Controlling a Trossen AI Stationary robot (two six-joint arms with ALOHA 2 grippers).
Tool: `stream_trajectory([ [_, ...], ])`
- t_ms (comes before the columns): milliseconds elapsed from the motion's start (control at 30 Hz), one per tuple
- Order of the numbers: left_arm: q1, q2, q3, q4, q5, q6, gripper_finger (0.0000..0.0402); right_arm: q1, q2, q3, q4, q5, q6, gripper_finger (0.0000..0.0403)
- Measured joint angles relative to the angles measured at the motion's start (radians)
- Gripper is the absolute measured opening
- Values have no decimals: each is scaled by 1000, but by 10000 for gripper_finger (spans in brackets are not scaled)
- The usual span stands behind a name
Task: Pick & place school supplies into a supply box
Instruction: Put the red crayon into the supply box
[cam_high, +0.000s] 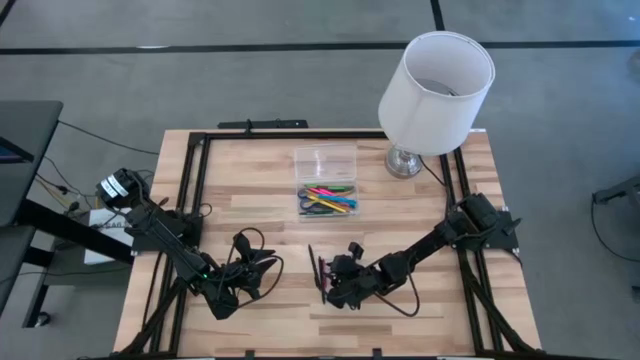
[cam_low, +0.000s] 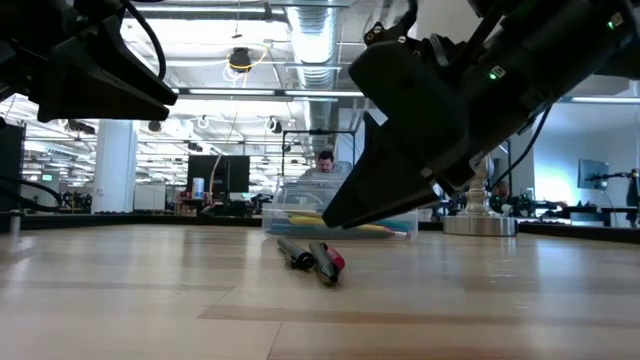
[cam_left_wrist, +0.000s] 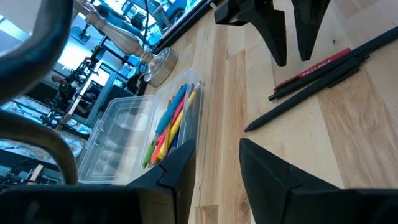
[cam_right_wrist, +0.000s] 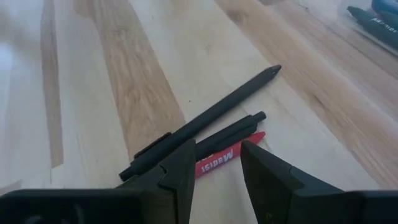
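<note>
Two black pens (cam_right_wrist: 205, 118) and a red marker (cam_right_wrist: 227, 155) lie side by side on the wooden table (cam_high: 250, 180), near its front middle (cam_high: 317, 268). My right gripper (cam_right_wrist: 217, 146) hangs open just above their near ends, fingers slanting down; the low view shows a gap between its fingertip (cam_low: 330, 222) and the pens (cam_low: 310, 256). To their left, my left gripper (cam_left_wrist: 214, 146) is open, with nothing between its fingers, and points toward them (cam_high: 268, 265). The clear supply box (cam_high: 325, 182) stands open at the table's far middle, with several coloured pens (cam_left_wrist: 169, 121) in it.
A lamp with a white shade (cam_high: 437, 90) and a metal foot (cam_high: 404, 160) stands at the far right, next to the box. Black rails (cam_high: 190, 190) run along the table's left, right and far edges. Bare wood lies between the pens and the box.
</note>
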Motion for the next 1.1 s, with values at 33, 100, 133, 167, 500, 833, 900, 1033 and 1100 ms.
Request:
stream_trajectory([
  [33, 0, 0, 0, 0, 0, 0, 119, 2, 0, 0, 0, 3, -8, 120],
  [100, 0, 0, 0, 0, 0, 0, 119, 6, 0, 0, 2, 14, -20, 120],
  [133, 0, 0, 0, 0, 0, 0, 119, 7, 0, 0, 7, 23, -25, 120],
  [167, 0, 0, 0, 0, 0, 0, 119, 10, 0, 0, 8, 27, -34, 120],
  [500, 0, 0, 0, 0, 0, 0, 119, 4, 0, 0, 14, 78, -97, 120],
  [833, 0, 0, 0, 0, 0, 0, 119, -12, 0, 1, 22, 78, -65, 120],
  [900, 0, 0, 0, -1, 8, 0, 119, -5, 0, 1, 16, 71, -56, 120],
  [1033, 0, 0, 0, -1, 8, -1, 119, 5, 42, 2, 46, 57, -55, 120],
  [1100, 0, 0, 0, -1, 8, -1, 119, 5, 73, 7, 90, 52, -65, 120],
])
